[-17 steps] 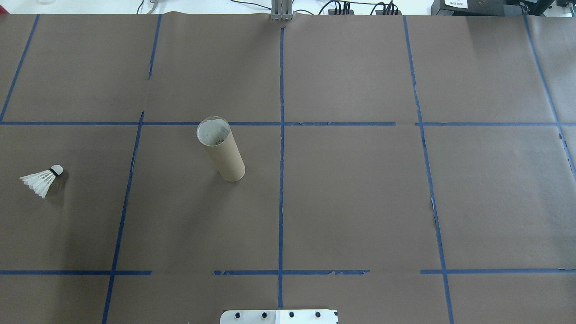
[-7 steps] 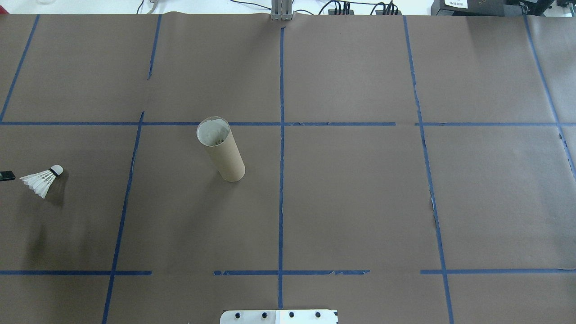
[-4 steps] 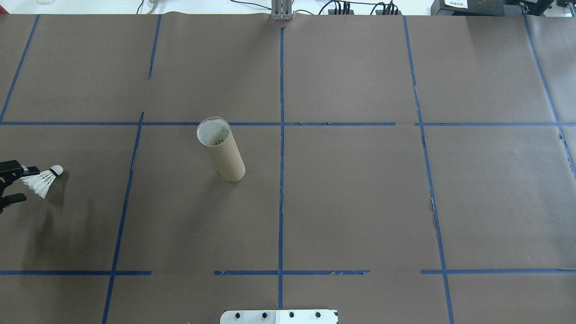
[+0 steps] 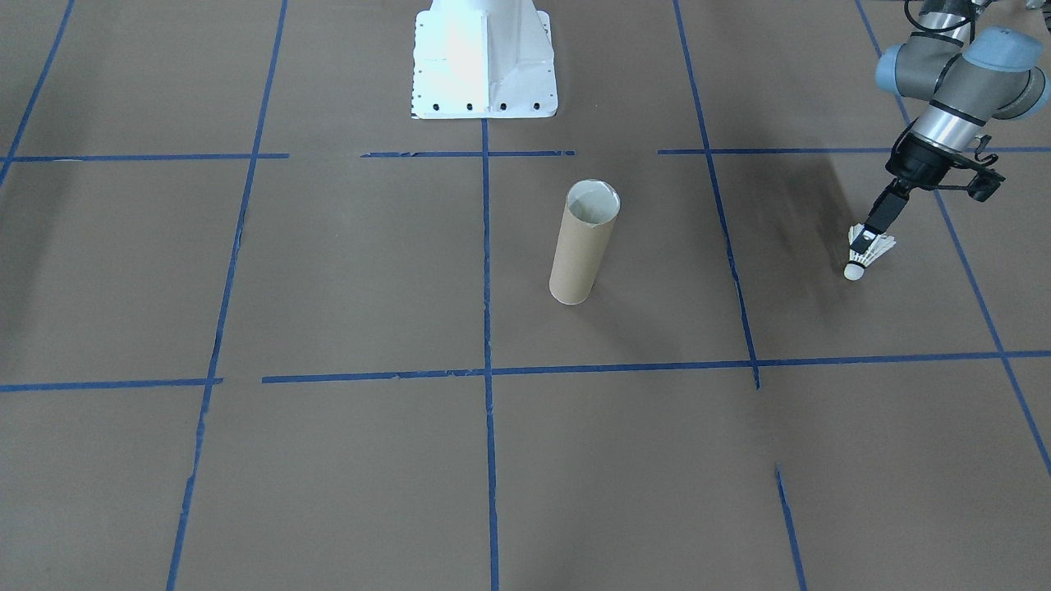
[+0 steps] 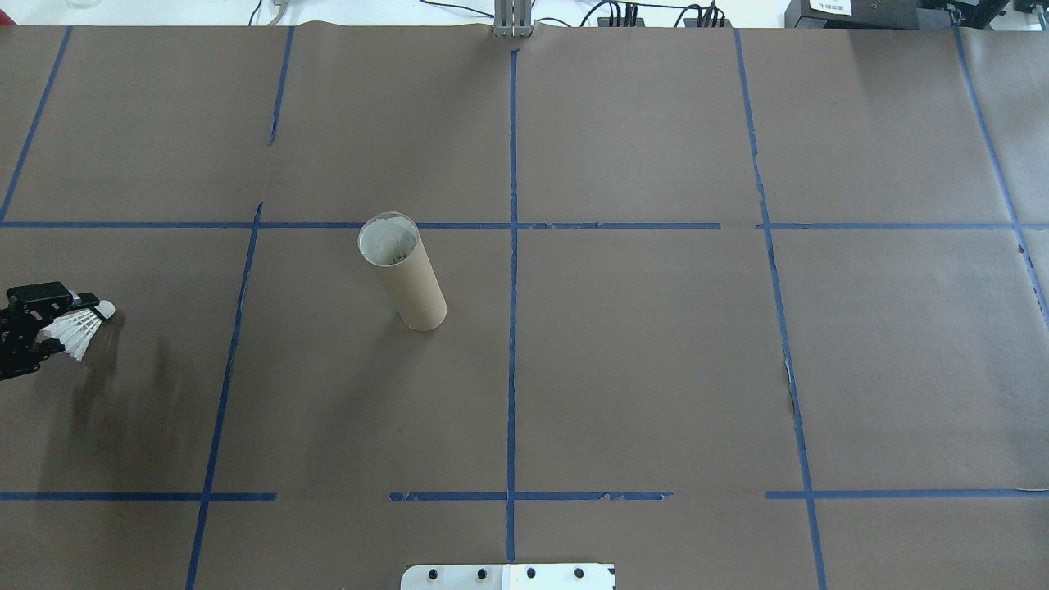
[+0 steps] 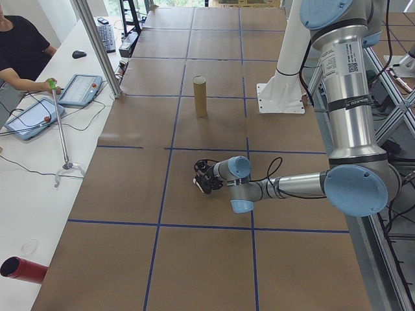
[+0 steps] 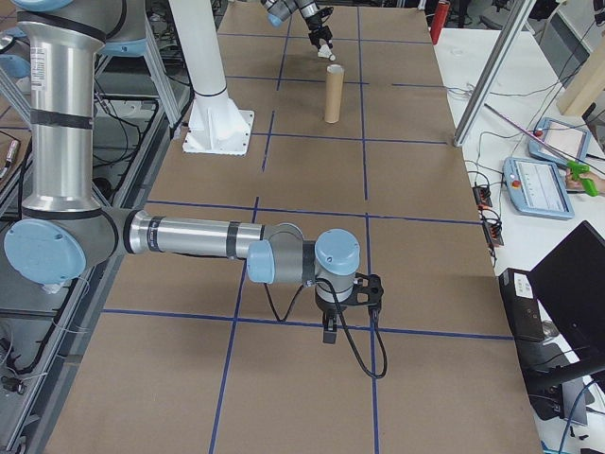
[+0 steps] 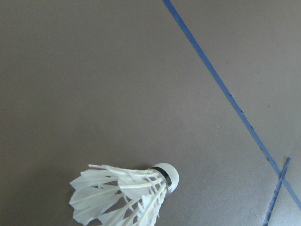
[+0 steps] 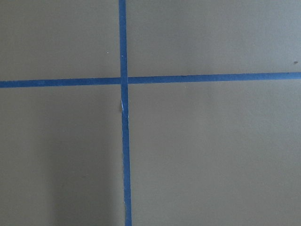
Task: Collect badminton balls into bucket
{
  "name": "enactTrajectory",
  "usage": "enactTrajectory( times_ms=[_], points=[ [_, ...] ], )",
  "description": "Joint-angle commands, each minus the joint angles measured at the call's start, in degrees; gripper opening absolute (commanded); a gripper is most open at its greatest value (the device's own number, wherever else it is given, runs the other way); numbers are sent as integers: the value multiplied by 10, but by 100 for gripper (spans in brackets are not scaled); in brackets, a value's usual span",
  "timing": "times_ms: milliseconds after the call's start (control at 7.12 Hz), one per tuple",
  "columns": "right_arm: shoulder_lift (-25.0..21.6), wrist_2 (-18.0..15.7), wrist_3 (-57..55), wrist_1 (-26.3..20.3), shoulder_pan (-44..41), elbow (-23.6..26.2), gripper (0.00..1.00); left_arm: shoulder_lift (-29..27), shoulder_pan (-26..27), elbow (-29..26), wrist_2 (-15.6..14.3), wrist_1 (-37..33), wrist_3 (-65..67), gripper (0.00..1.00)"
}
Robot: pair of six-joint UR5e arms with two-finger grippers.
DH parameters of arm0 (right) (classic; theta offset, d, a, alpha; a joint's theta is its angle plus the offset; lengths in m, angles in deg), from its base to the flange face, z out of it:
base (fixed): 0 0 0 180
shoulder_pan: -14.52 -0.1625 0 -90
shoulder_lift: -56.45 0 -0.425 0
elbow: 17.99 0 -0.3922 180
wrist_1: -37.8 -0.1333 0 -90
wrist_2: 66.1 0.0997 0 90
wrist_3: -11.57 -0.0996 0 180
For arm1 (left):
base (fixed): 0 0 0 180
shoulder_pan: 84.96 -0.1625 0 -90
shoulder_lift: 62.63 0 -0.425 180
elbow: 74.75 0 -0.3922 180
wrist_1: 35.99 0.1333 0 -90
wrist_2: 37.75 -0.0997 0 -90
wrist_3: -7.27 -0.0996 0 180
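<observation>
Shuttlecock (image 5: 79, 329) lies on its side on the table (image 5: 639, 360), well left of the bucket (image 5: 403, 279), with the left gripper (image 5: 51, 326) straddling its feather skirt, fingers spread. The bucket stands upright. Whether the right gripper (image 7: 331, 326) is spread, I cannot tell.

The tabletop (image 5: 656, 369) is brown with a grid of blue tape lines (image 5: 512, 328). The shuttlecock (image 5: 82, 328) is white with a thin dark band. The bucket (image 5: 406, 279) is tan, pale whitish inside.
</observation>
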Motion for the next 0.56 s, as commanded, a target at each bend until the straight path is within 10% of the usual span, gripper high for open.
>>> enactTrajectory(
  times_ms=[0,281,421],
  points=[
    [0,0,0,0,0,0,100,-12,0,-13,-9,-1,-2,44],
    [0,0,0,0,0,0,100,-12,0,-10,-2,0,-6,0],
    [0,0,0,0,0,0,100,-10,1,-5,4,0,-7,0]
  ],
)
